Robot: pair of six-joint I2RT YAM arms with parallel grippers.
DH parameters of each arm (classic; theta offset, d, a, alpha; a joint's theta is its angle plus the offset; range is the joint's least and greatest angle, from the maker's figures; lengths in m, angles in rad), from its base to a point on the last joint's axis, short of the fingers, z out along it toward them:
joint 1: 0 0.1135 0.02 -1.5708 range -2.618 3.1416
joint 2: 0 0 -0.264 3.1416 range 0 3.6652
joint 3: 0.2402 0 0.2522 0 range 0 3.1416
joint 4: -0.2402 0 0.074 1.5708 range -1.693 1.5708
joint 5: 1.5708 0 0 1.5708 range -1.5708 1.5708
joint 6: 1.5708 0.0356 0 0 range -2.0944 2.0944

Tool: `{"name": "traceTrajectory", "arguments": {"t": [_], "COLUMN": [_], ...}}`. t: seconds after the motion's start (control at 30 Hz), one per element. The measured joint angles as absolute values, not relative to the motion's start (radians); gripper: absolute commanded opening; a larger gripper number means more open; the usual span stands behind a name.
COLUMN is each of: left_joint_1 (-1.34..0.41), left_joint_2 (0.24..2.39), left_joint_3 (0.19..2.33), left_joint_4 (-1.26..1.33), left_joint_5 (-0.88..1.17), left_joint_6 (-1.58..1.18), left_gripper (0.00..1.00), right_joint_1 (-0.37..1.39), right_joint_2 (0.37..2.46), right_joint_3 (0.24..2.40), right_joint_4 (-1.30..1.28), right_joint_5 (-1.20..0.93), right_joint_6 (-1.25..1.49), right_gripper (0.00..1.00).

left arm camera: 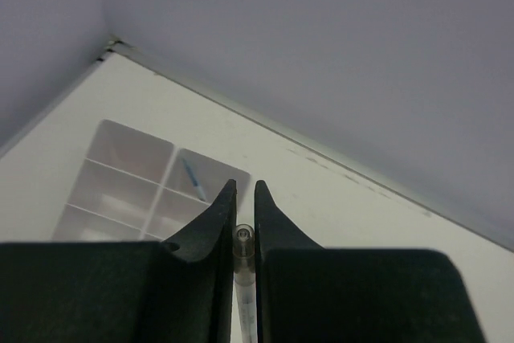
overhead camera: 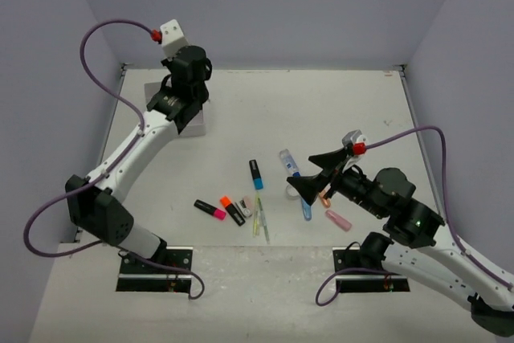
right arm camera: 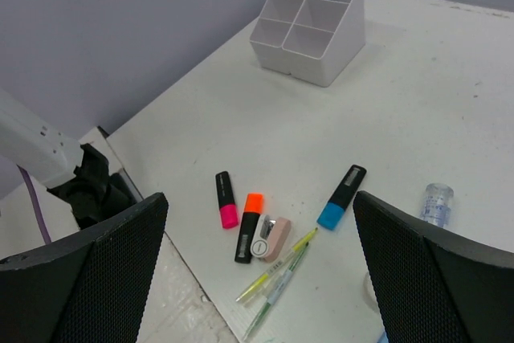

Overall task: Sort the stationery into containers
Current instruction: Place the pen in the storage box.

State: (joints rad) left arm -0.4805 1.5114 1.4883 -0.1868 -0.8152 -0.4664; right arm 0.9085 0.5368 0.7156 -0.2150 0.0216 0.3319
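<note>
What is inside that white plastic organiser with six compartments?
A thin blue pen leans in one corner compartment of the organiser. Four others look empty; the left gripper, holding a clear pen, hides the sixth.

Table (overhead camera: 361, 110): white, lightly scuffed worktop.
Organizer (right arm camera: 309, 26): white box with six compartments, standing near the far left corner.
Pink highlighter (overhead camera: 209, 209): close to the near edge, left of the middle.
Orange highlighter (overhead camera: 232, 210): just beside the pink one, on its right.
Pink block (overhead camera: 246, 206): just beside the orange highlighter.
Thin pens (overhead camera: 259, 218): two lying together, right of the block, near the near edge.
Blue highlighter (overhead camera: 255, 174): farther in from the near edge, apart from the cluster.
Clear tube (overhead camera: 289, 162): mid-table, right of the blue highlighter.
Pink eraser (overhead camera: 338, 220): near edge, right of the middle.
</note>
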Motion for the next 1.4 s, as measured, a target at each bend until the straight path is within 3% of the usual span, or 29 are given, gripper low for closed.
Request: {"name": "traceTrajectory", "arguments": {"t": [0.3, 0.97, 1.0, 1.07, 1.2, 1.37, 1.4], "left_joint_1": [-0.248, -0.205, -0.205, -0.205, -0.205, -0.205, -0.205], "left_joint_2": [1.835, 1.926, 1.931, 1.942, 1.95, 1.948, 1.942], "left_joint_3": [1.56, 1.5, 1.494, 1.485, 1.452, 1.441, 1.44], "left_joint_4": [0.074, 0.378, 0.379, 0.381, 0.378, 0.366, 0.354], "left_joint_5": [-0.803, -0.756, -0.755, -0.751, -0.741, -0.731, -0.727], "left_joint_6": [-0.383, -0.351, -0.352, -0.359, -0.387, -0.422, -0.434], "left_gripper": [0.0, 0.01, 0.03, 0.24, 0.53, 0.64, 0.7], "right_joint_1": [0.908, 0.908, 0.908, 0.908, 0.908, 0.908, 0.908], "right_joint_2": [0.499, 0.469, 0.469, 0.47, 0.481, 0.523, 0.542], "right_joint_3": [0.63, 0.629, 0.629, 0.629, 0.629, 0.629, 0.63], "right_joint_4": [-0.21, -0.216, -0.216, -0.216, -0.216, -0.216, -0.217], "right_joint_5": [-0.002, -0.028, -0.028, -0.028, -0.027, -0.014, -0.005], "right_joint_6": [0.403, 0.399, 0.399, 0.398, 0.397, 0.402, 0.407], "right_gripper": [0.99, 0.99, 0.99, 0.99, 0.99, 0.99, 0.99]}}
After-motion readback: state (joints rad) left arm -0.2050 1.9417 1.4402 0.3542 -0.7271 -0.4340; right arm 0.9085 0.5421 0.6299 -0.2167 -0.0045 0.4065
